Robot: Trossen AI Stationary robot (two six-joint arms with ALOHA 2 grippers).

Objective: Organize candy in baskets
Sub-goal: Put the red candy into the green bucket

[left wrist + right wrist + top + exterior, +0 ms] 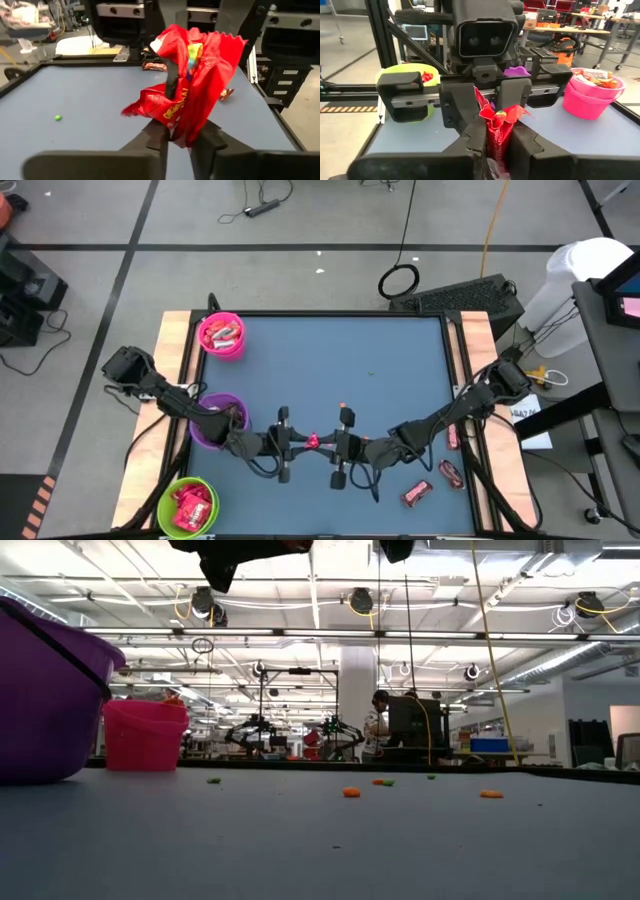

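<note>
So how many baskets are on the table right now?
3: the pink basket at the far left corner, the purple basket midway down the left edge under the left arm, and the green basket at the near left corner.

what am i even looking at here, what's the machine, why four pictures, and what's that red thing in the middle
It is a robot with two dark arms working over a blue table. One picture looks straight down, one looks level across the tabletop, and two come from cameras on the arms' wrists. The arms meet in the middle: the left claw and the right claw are both shut on the same red candy wrapper, holding it between them above the table. Along the left side stand three small tubs for sorting: a pink basket and a green basket, both with candy inside, and a purple basket. A few more wrapped candies lie near the right edge.
</note>
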